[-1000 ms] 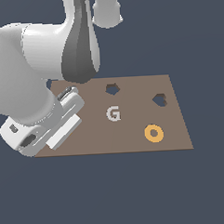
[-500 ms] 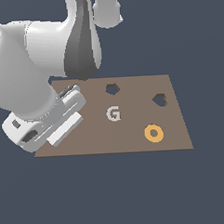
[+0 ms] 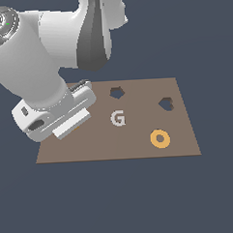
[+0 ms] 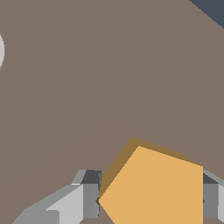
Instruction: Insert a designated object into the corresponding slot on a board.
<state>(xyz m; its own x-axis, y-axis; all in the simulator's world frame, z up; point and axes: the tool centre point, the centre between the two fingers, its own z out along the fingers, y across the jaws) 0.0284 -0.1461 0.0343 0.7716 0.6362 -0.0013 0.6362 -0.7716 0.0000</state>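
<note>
Orange fills the lower part of the wrist view: the pentagon block [image 4: 155, 188] sits between the two grey fingers [image 4: 89, 197] of the end effector [image 4: 148, 199], one finger touching its pointed corner and the other against its straight edge, so the end effector is clenched on the block. The brown board [image 4: 87, 78] lies behind the block, and a pale sliver at one edge of that view seems to be part of the letter G [image 4: 1, 50].

In the exterior view, taking the letter G [image 3: 118, 118] as the landmark, the white arm and its hand [image 3: 55, 114] stand to the exterior view's left of the G, low over the board [image 3: 115, 145] near its left edge. The arm's bulk hides the fingers and nearly all of the block; only a thin orange edge shows under the hand.

Just beyond the G, towards the board's far edge, is the dark pentagon slot [image 3: 117, 92], open and well apart from the hand. To the exterior view's right of the G lies the dark heart-shaped hole [image 3: 166, 104], and nearer the front edge, right of the G, an orange ring [image 3: 160, 138] lies flat on the board.
</note>
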